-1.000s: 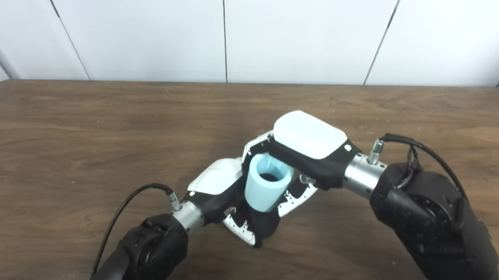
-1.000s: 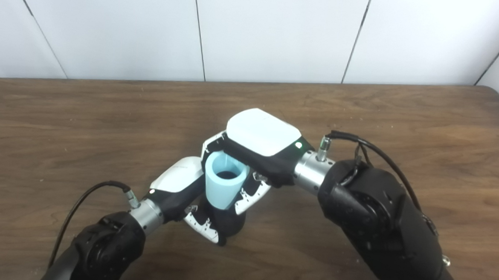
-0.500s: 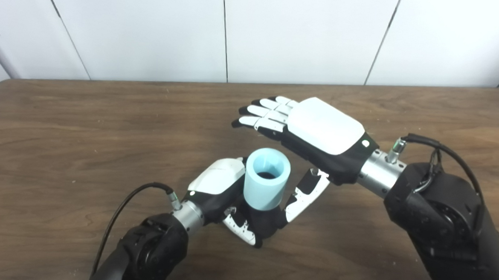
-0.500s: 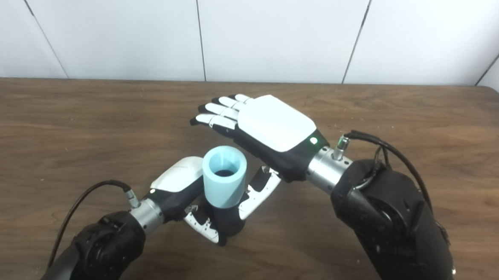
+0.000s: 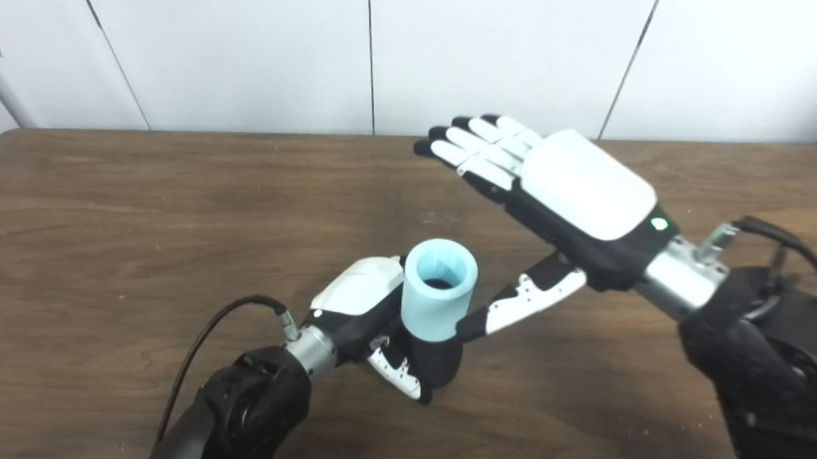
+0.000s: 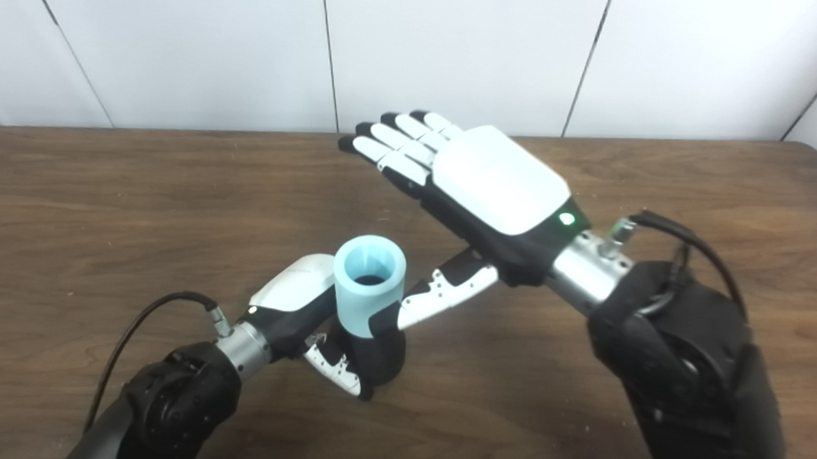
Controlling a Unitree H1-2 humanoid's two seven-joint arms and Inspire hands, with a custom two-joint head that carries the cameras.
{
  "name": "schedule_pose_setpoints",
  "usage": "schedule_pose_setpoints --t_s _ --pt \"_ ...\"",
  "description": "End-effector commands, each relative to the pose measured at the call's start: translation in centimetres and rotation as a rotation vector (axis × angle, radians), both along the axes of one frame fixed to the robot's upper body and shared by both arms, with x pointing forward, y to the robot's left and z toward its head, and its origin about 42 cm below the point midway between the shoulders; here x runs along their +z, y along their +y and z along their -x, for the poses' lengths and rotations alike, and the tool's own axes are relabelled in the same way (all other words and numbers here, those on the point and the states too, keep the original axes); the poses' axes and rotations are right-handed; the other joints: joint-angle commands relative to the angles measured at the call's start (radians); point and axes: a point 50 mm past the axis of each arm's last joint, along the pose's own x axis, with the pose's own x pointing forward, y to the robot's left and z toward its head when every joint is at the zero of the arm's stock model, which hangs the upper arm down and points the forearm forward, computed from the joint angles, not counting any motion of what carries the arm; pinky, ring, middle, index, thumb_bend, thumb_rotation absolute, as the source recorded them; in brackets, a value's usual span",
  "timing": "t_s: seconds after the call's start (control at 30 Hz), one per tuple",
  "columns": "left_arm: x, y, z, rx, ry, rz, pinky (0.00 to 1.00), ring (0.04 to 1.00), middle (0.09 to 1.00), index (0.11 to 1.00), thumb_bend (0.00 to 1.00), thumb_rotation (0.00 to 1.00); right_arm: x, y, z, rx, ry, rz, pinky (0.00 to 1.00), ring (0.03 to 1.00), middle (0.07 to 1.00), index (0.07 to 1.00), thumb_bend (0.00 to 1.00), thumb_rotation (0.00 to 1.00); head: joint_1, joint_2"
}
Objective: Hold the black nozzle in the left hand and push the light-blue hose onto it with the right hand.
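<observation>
With the light-blue hose standing upright, bore up, atop the black nozzle clenched in the left hand, lies below and left of the flat, splayed, empty right hand, nearer the thumb than the fingers.

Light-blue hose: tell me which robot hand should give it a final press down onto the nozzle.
Right. The right robot hand is open, empty and raised beside the light-blue hose. The left robot hand is shut around the black nozzle below the hose, so it probably has to go on bracing.
</observation>
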Motion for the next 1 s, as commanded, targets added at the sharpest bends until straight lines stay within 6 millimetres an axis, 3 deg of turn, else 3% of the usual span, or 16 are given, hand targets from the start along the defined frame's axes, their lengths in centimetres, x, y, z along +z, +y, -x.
schedule_pose_setpoints --t_s 0.0,0.33,0.67,0.97 --pt "-1.7 -0.3 0.6 -0.026 0.101 -0.035 1.0 0.68 0.504 0.474 0.52 0.0 0.8 -0.6 1.0 0.019 -0.058 -0.007 1.0 1.0 0.999 0.947 0.65 0.91 -0.001 0.001" --pt "-1.9 -0.4 0.5 -0.024 0.099 -0.041 1.0 0.672 0.532 0.459 0.52 0.0 -0.3 -2.0 2.6 0.071 0.049 0.106 1.0 1.0 0.998 0.935 0.66 0.91 0.005 0.0" --pt "-2.0 -0.4 0.3 -0.022 0.097 -0.058 1.0 0.676 0.542 0.449 0.51 0.0 -2.2 -1.8 3.8 0.116 0.087 0.092 1.0 1.0 1.0 0.967 0.66 0.99 0.01 -0.004" --pt "-2.2 -0.4 0.4 -0.021 0.099 -0.068 1.0 0.722 0.552 0.442 0.51 0.0 -2.0 -1.4 4.0 0.119 0.07 0.112 1.0 1.0 1.0 0.978 0.65 1.0 0.01 -0.002"
